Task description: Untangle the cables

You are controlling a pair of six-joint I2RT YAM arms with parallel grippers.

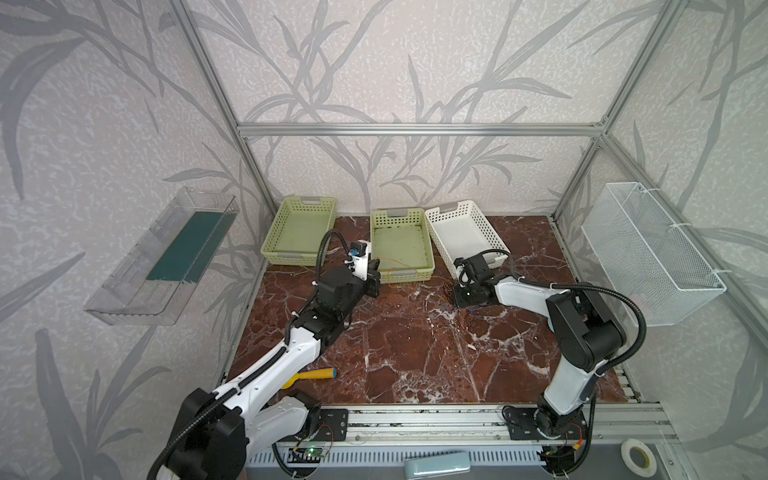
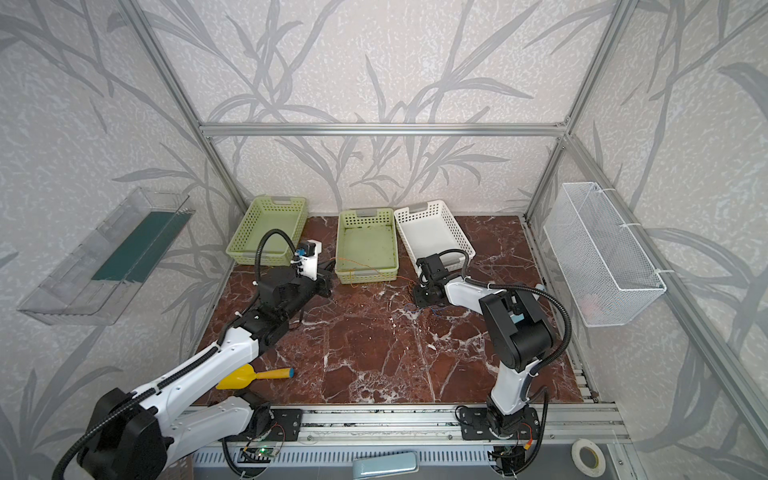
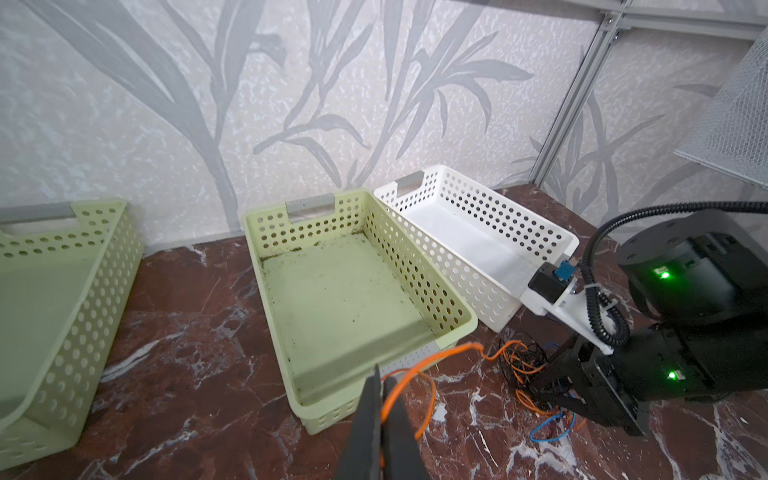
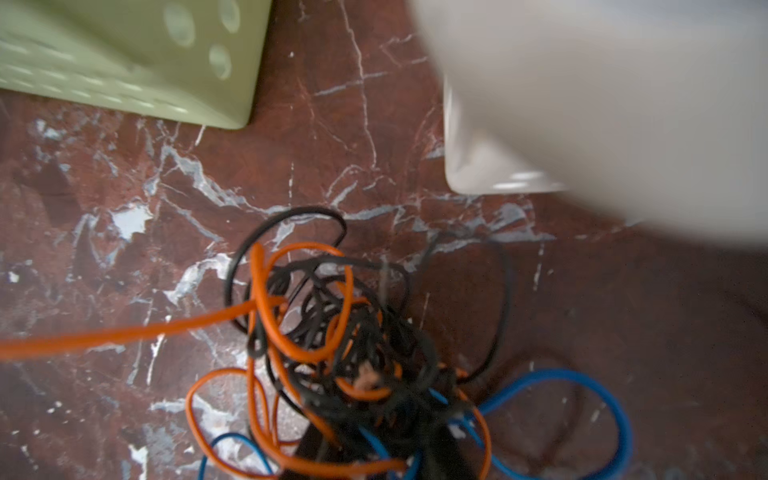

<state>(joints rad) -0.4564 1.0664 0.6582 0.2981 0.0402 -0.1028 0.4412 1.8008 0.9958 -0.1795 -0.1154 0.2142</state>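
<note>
The cables are a knot of thin orange, black and blue wires on the marble table, in front of the gap between two baskets; they show in both top views. My right gripper is pressed down into the knot, its fingers closing on the bunch. One orange cable runs slack from the knot across the front of the middle green basket. It ends between the fingers of my left gripper, which is shut on it.
A second green basket stands at the back left and a white basket at the back right, beside the right wrist. A yellow scoop lies near the left arm. A wire mesh basket hangs on the right wall.
</note>
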